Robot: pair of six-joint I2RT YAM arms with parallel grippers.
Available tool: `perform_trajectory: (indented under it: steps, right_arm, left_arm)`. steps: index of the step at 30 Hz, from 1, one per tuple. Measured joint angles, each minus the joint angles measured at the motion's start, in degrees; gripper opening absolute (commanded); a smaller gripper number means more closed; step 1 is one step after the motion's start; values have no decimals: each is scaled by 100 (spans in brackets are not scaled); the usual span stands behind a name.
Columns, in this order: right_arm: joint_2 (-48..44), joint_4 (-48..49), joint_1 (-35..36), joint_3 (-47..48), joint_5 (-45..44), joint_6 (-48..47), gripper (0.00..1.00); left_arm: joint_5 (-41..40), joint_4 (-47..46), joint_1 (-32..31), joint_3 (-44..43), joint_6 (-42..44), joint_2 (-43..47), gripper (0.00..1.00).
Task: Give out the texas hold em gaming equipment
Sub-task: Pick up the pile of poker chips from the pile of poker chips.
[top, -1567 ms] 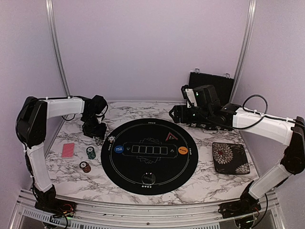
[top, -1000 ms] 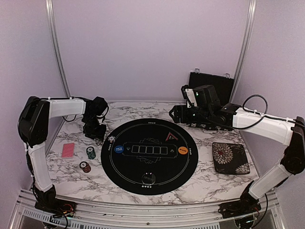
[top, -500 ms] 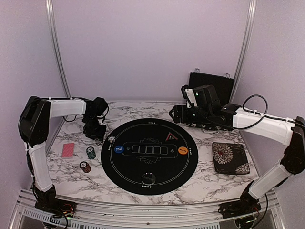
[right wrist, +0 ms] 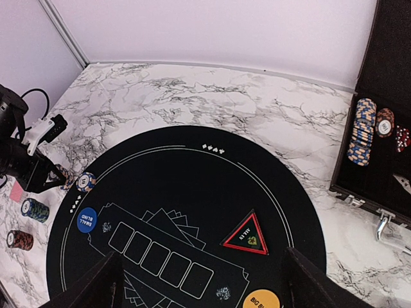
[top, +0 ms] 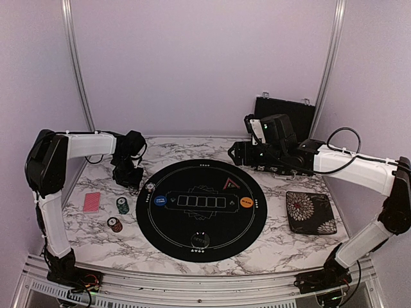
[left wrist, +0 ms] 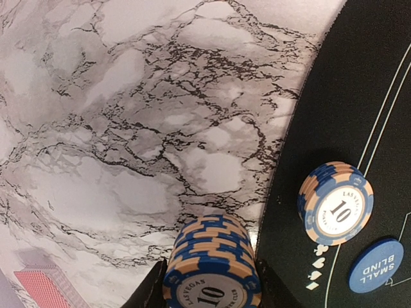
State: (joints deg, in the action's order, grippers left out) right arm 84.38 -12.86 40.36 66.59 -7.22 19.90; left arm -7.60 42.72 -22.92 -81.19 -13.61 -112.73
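Left wrist view: the left gripper pinches a blue chip stack by its sides, over the marble table just beside the black mat. The chips look stiff, dense and smooth-edged and could shear apart, so the fingers should span every disc. Bare marble lies beyond, and 1 more blue stack sits on the mat. The right gripper hangs spread and empty.
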Motion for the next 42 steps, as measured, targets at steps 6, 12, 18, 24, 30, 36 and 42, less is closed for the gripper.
perform_trajectory:
  steps: [6,12,18,24,30,36,42]
  right_arm:
    - [0,0,0,0,0,0,81]
    - [0,0,0,2,0,0,81]
    - [0,0,0,2,0,0,81]
    - [0,0,0,0,0,0,81]
    - [0,0,0,0,0,0,81]
    - [0,0,0,0,0,0,81]
    - [0,0,0,2,0,2,81]
  left_arm:
    - [-22,-4,0,2,15,0,39]
    - [-26,-4,0,4,44,0,38]
    - [-33,-2,0,4,83,2,38]
    - [-37,2,0,4,98,4,38]
    - [-39,7,0,-9,101,4,38]
    - [-37,52,0,-31,101,15,38]
    - [-39,101,-7,-50,101,26,38]
